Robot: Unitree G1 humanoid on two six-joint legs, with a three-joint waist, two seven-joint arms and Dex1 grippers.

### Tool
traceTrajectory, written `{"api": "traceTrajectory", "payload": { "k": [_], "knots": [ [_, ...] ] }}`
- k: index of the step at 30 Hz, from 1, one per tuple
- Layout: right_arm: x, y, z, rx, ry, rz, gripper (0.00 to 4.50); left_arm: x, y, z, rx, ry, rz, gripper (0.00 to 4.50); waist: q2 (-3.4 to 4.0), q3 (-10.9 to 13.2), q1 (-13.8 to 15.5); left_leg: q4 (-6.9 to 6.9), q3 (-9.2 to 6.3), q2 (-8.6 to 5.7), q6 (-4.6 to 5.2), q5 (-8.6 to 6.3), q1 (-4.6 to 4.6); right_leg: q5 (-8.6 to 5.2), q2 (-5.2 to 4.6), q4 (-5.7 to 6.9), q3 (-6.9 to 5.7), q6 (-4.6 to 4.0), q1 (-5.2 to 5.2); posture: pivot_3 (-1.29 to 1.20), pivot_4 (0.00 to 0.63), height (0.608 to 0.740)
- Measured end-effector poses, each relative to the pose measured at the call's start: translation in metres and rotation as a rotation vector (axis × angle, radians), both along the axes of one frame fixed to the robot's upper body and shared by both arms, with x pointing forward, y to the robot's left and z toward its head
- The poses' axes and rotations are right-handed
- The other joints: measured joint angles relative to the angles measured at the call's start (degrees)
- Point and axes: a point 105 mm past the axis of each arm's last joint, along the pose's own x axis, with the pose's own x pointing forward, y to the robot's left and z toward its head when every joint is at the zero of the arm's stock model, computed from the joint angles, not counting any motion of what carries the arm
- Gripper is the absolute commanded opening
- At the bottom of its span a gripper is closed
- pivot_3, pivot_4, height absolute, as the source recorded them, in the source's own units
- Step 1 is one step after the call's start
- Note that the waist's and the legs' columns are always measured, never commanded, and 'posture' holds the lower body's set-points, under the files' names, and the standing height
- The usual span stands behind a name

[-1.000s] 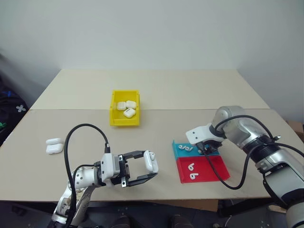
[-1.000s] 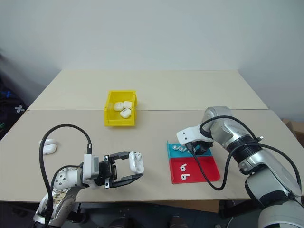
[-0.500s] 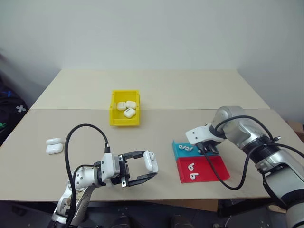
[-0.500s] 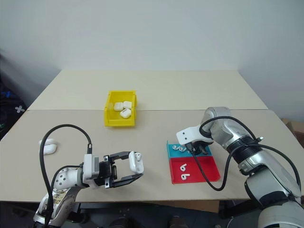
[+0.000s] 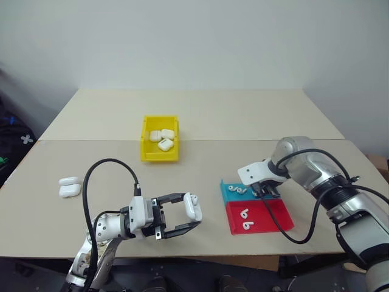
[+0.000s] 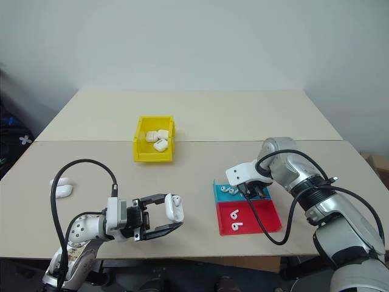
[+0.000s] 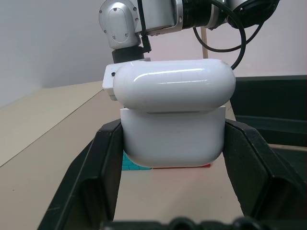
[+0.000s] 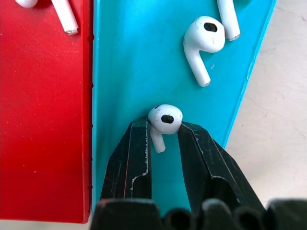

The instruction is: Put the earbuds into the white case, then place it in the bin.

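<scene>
While the left hand (image 5: 185,220) grips a white case (image 5: 193,207) above the desk's (image 5: 200,164) near edge, its lid ajar, the right hand (image 8: 164,143) pinches one earbud (image 8: 164,122) in the blue half of the tray (image 5: 234,198); another already sits in the case. More earbuds (image 5: 245,221) lie on the red half, two spare cases (image 5: 68,187) wait left, and the yellow bin (image 5: 160,138) farther back already holds several, with nothing blocking the way.

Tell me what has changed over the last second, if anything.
The right gripper has closed its fingers around an earbud in the blue half of the tray; the arm itself barely moved. The left gripper stays shut on the case, and the bin and spare cases lie as before.
</scene>
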Motion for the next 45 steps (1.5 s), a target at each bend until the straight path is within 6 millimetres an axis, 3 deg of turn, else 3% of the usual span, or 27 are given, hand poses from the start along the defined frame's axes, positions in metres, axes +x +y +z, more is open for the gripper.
{"api": "traceTrajectory", "payload": {
  "k": [8, 17, 21, 27, 34, 40, 45],
  "knots": [
    [0.001, 0.002, 0.026, 0.125, -0.061, -0.046, 0.93, 0.001, 0.000, 0.001, -0.006, 0.000, 0.007, 2.78, 0.00, 0.00, 0.04, 0.00, 0.00, 0.00, 0.00, 0.00, -0.01, 0.00, -0.01, 0.00, 0.00, 0.00, 0.00, 0.00, 0.150, 0.740],
    [-0.008, -0.002, 0.050, 0.454, -0.068, -0.223, 0.93, 0.005, -0.003, 0.010, -0.018, -0.031, -0.004, 2.78, 0.00, 0.00, 0.13, 0.00, -0.02, -0.01, 0.00, 0.00, -0.03, 0.00, -0.02, -0.01, -0.01, 0.01, 0.02, 0.00, 0.150, 0.740],
    [-0.014, -0.001, 0.086, 0.716, -0.106, -0.290, 0.93, 0.009, -0.005, 0.019, -0.051, -0.030, -0.013, 2.78, 0.00, 0.00, 0.04, 0.00, -0.06, -0.01, 0.00, 0.00, -0.02, 0.00, 0.00, 0.01, -0.02, 0.01, 0.02, 0.00, 0.150, 0.740],
    [-0.055, 0.000, 0.163, 1.164, -0.157, -0.244, 0.93, 0.014, -0.018, 0.055, -0.152, -0.048, -0.058, 2.78, 0.00, 0.00, 0.27, 0.03, -0.11, -0.03, 0.00, 0.00, -0.05, 0.01, -0.02, -0.04, -0.06, 0.05, 0.12, 0.00, 0.150, 0.740],
    [-0.106, 0.011, 0.204, 1.485, -0.051, -0.072, 0.93, 0.015, -0.034, 0.086, -0.229, -0.045, -0.133, 2.78, -0.01, 0.00, 0.04, 0.04, -0.20, -0.03, 0.01, 0.01, 0.05, -0.02, 0.03, 0.00, -0.06, 0.11, 0.21, 0.00, 0.150, 0.740],
    [-0.125, 0.022, 0.211, 1.585, 0.021, 0.003, 0.93, 0.017, -0.045, 0.094, -0.226, -0.028, -0.177, 2.78, -0.01, 0.00, -0.01, 0.03, -0.21, -0.04, 0.02, 0.01, 0.07, -0.02, 0.03, -0.03, -0.05, 0.12, 0.24, 0.00, 0.150, 0.740],
    [-0.132, 0.043, 0.195, 1.613, 0.033, 0.059, 0.93, 0.014, -0.055, 0.106, -0.250, -0.058, -0.226, 2.78, -0.01, -0.01, -0.02, 0.08, -0.24, -0.07, 0.02, 0.01, -0.03, -0.08, 0.01, -0.04, -0.06, 0.30, 0.21, 0.00, 0.150, 0.740]
  ]
}}
